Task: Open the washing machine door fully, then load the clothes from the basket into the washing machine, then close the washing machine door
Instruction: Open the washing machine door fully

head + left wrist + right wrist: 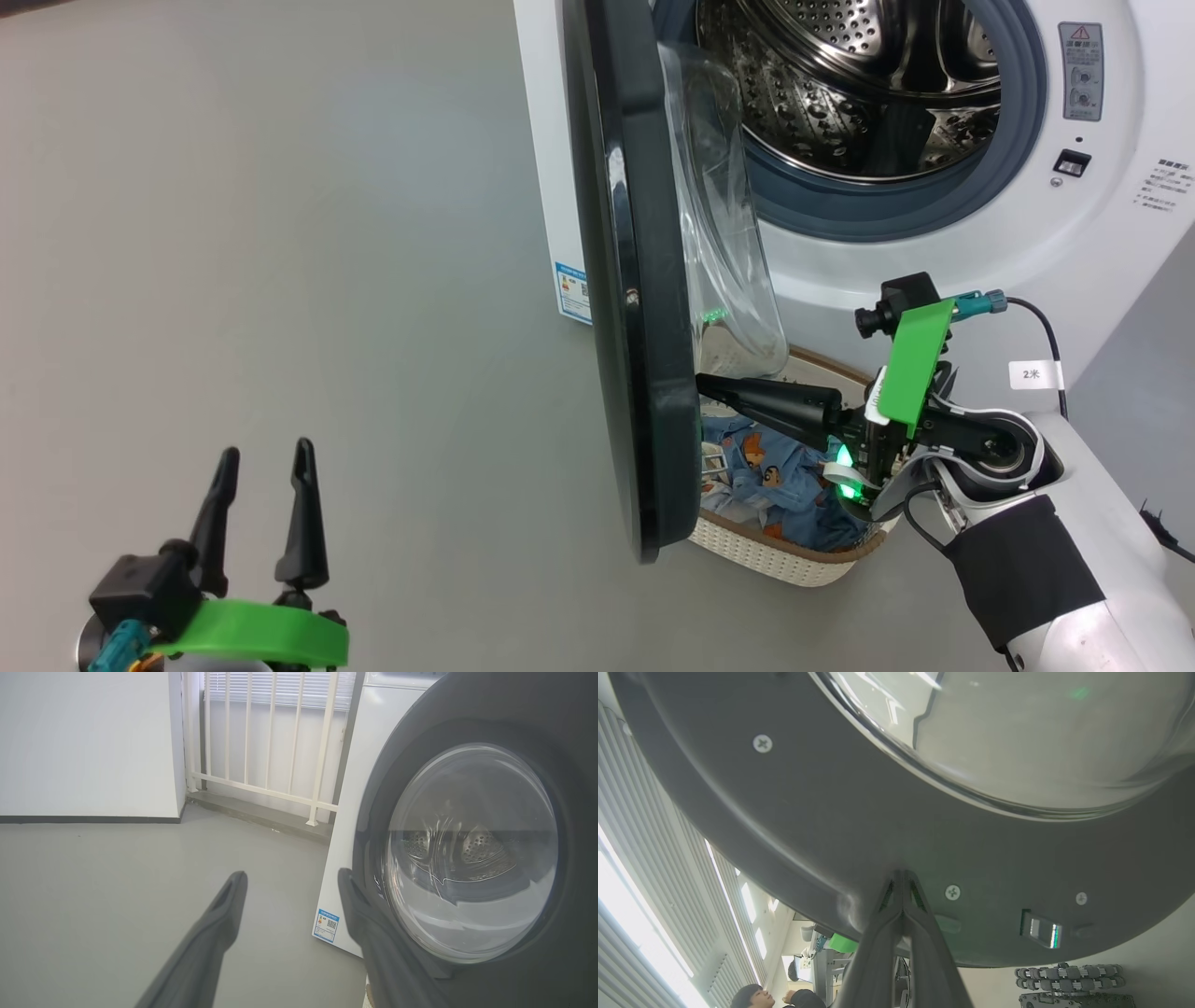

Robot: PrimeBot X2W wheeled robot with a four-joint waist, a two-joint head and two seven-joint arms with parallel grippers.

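While our left gripper (264, 455) hangs at lower left with fingers apart, our right gripper (703, 380), fingers together, touches the washing machine door (644, 233) at centre frame.

Head view: even, diffuse room light, moderately bright. The grey floor (280, 233) carries only faint shadows. A narrow glare streak runs down the glossy rim of the washing machine door (644, 280), and the steel drum (840, 84) shows speckled highlights. A green lamp (845, 471) glows at the right wrist.

Left wrist view: daylight enters through the blinds (275, 688). The left gripper (290, 873) is soft, close to the lens.

Right wrist view: the ceiling lights at left are blown out. The right gripper (901, 875) is blurred, and the door rim bows with wide-angle distortion.
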